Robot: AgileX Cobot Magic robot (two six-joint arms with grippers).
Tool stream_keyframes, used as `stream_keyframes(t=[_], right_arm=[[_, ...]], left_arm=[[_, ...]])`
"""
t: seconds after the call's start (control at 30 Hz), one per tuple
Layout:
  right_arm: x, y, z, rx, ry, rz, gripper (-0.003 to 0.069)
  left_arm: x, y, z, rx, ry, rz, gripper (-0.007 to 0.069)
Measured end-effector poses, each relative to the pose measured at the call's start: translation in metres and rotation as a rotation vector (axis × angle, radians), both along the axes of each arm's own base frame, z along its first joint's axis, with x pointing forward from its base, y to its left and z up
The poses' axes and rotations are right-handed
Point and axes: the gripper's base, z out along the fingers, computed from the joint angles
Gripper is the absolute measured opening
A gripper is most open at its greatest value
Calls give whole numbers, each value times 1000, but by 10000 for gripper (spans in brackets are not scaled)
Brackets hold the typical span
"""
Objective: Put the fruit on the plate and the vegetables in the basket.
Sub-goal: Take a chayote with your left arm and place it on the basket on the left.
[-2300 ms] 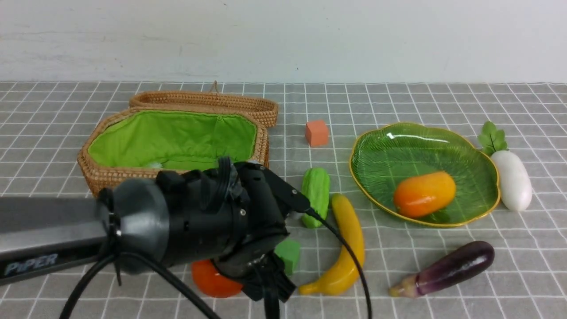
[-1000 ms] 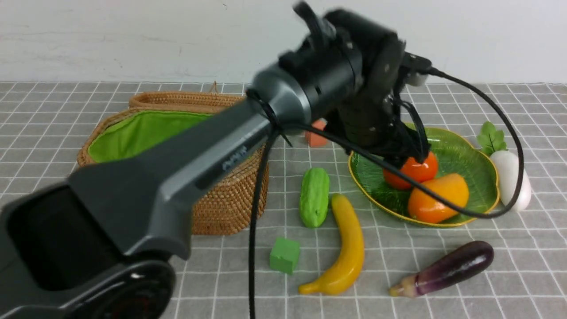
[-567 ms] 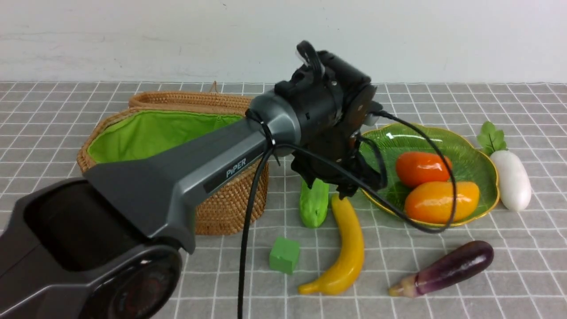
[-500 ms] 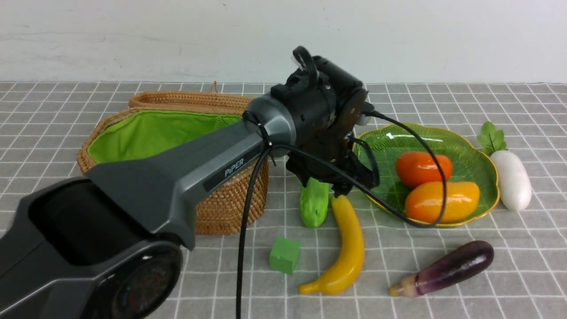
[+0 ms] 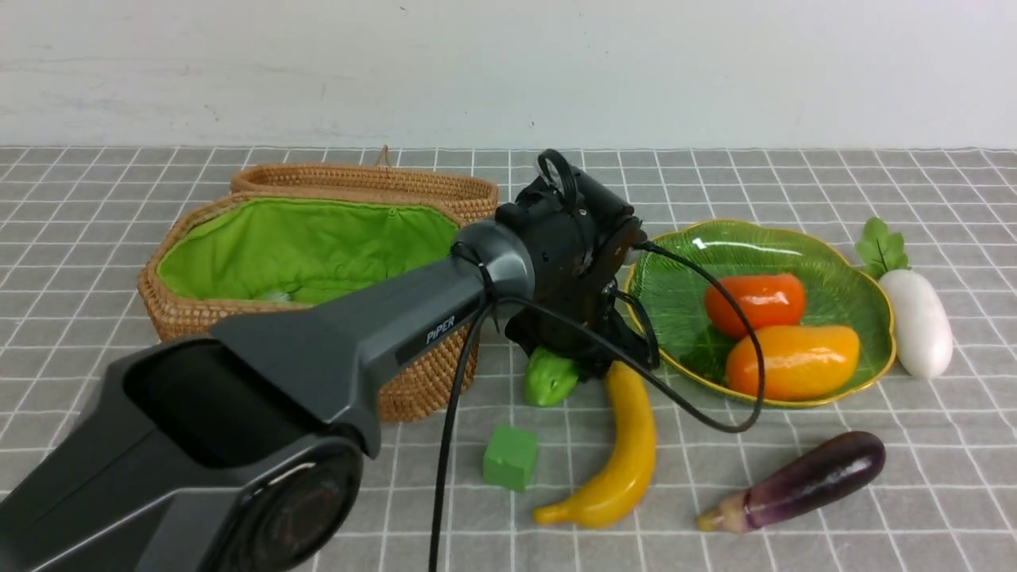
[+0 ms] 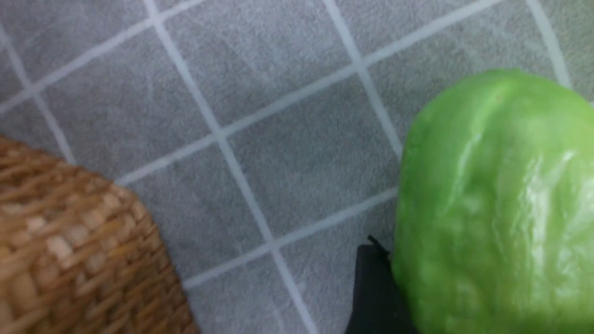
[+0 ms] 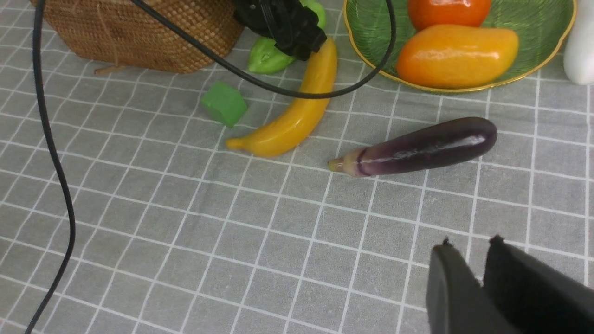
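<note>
Noted since the earlier frame: left gripper (image 5: 592, 367) lowered over the cucumber (image 5: 551, 376); cucumber turned aslant, near end swung toward the basket (image 5: 191, 314); upper end of the banana (image 5: 632, 429) shifted slightly rightward; persimmon (image 5: 755, 303) shifted slightly leftward on the plate (image 5: 870, 334). Found the cucumber on the gridded tabletop (image 5: 604, 552), between basket and banana, partly hidden by the left gripper; found one of its dark fingers (image 6: 380, 292) against the cucumber's side in the left wrist view; cannot tell a firm clamp from loose contact, the far side being hidden. Found the jaws of the right gripper (image 7: 471, 243) a little apart at the tips, with bare tabletop between; recorded persimmon and mango (image 5: 793, 362) together on the plate, mango on the nearer side; recorded the banana lying on the tabletop, curved, beside the cucumber; located the green cube (image 5: 511, 457) left of the banana; located the eggplant (image 5: 794, 483) aslant in front of the plate, and the white radish (image 5: 918, 322) just right of the plate, leaves pointing away; observed the basket at left, uncovered, green lining (image 5: 310, 242) exposed, wicker lid (image 5: 365, 179) behind.
</note>
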Motion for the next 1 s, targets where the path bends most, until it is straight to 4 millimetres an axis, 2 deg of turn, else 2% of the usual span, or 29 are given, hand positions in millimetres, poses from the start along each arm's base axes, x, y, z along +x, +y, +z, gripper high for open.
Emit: stream_keyframes(t=[0.03,0.07,0.1,0.2,0.23,0.27,0.3,0.33,0.43,0.47,0.53,0.6,0.7,0.83,0.9,1.0], right_arm=[[0,0,0,0,0,0,122],[0,0,0,0,0,0,122],[0,0,0,0,0,0,122],[0,0,0,0,-1,0,122],[0,0,0,0,-1,0,122],[0,0,0,5,-5,1,122],[0,0,1,7,-9,1,122],[1,1,2,13,-18,1,122],[2,2,4,38,-43,7,122],[3,4,6,52,-68,17,122],[4,6,10,73,-112,36,123],[5,8,14,91,-157,58,125],[6,13,22,139,-236,102,127],[4,18,27,195,-274,149,128],[3,19,28,205,-274,161,128],[3,20,28,215,-272,173,128]], left_arm=[[-1,0,2,4,2,-2,417],[-4,-1,16,7,-5,-17,417],[-6,-2,23,6,-9,-25,417],[-39,-1,109,2,-87,-153,417],[-41,-1,114,-2,-94,-161,417],[-63,8,160,-24,-155,-242,417],[-71,13,174,-29,-174,-268,417],[-84,27,198,-21,-211,-316,417],[-105,69,228,44,-250,-395,417],[-110,95,233,94,-250,-417,417],[-113,132,228,173,-232,-438,417],[-108,156,221,224,-235,-452,417],[-87,188,188,327,-247,-530,417],[-57,205,150,370,-241,-545,417],[-50,207,142,372,-248,-535,419],[-40,207,133,368,-273,-491,526]])
